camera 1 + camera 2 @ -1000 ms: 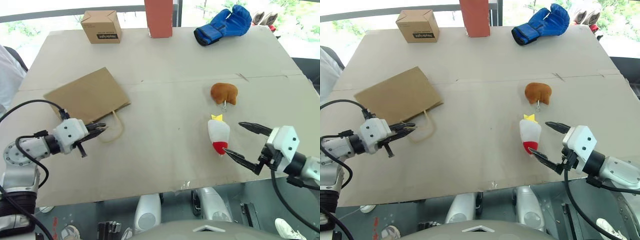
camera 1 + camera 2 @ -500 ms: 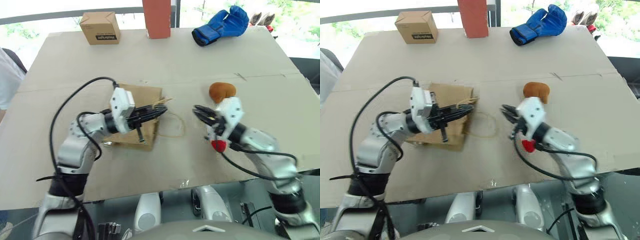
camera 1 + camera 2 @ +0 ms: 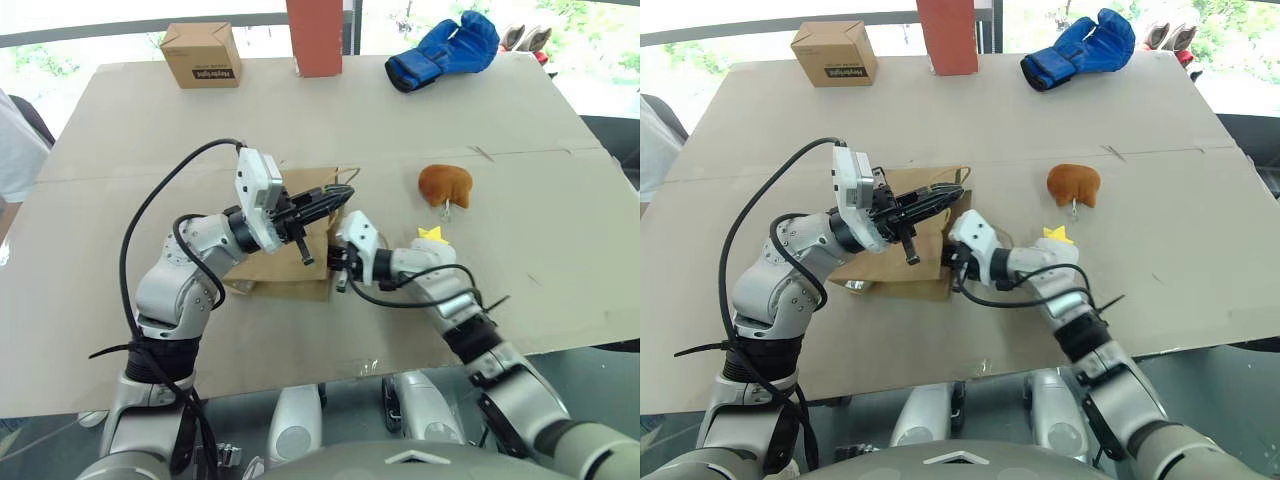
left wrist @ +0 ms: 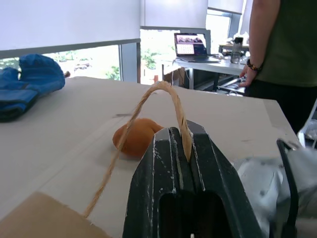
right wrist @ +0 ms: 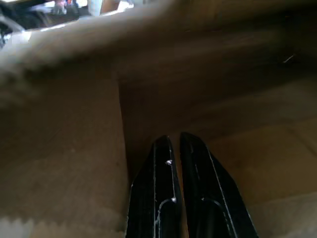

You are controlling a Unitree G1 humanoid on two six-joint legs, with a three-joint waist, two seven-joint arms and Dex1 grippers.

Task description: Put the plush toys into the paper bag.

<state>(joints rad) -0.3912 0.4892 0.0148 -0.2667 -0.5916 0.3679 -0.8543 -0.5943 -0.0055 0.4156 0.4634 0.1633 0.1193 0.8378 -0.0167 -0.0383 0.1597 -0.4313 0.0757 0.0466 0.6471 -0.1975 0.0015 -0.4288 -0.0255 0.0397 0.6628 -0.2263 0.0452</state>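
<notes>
The table (image 3: 560, 300) carries every item. The paper bag (image 3: 285, 262) sits near its centre, lifted at its right-hand edge with the mouth facing right. The left gripper (image 3: 340, 197) is clamped on one twisted handle (image 4: 171, 101) of the bag, holding that edge raised. The right gripper (image 3: 338, 268) points left into the bag mouth; its fingers (image 5: 163, 198) are pressed together with brown paper on all sides, and no toy is seen between them.

The orange-brown plush toy (image 3: 445, 185) lies on the table to the right of the bag, well apart from it. The white plush toy (image 3: 432, 237) shows its yellow end just beside the right forearm (the rest is hidden), so its long axis cannot be told.

Judgement: both toys lie right of the bag mouth, making the right arm the nearer one for the coming pick.
</notes>
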